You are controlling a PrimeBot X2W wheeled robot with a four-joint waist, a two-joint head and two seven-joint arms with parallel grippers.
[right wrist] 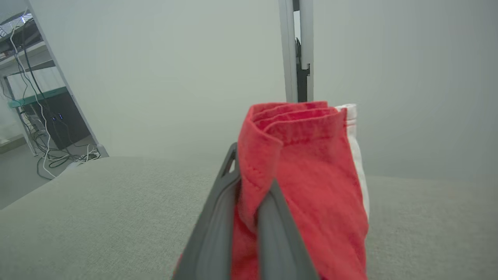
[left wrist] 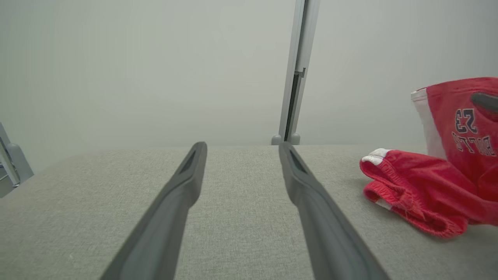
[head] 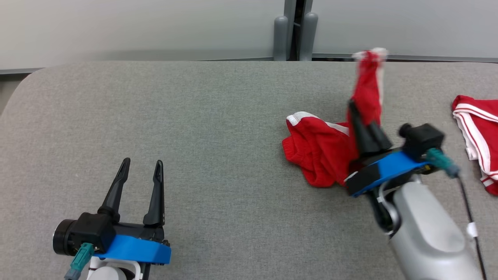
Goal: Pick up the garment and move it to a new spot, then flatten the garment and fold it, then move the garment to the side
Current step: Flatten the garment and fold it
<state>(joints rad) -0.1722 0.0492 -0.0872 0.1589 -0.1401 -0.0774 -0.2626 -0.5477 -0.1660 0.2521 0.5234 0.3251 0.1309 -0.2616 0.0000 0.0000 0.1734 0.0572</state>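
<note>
We see the grey cloth desk [head: 214, 116] before a pale wall [head: 136, 27]; our right fingers [head: 360, 128] clamp the red garment [head: 319, 151], left fingers [head: 156, 190] spread apart, empty.

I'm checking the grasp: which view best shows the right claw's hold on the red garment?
The right wrist view: the right claw is shut on a bunched fold of the red garment. The head view shows the hold from behind, cloth standing above the fingers. The left wrist view shows the garment's printed side and one fingertip.
</note>
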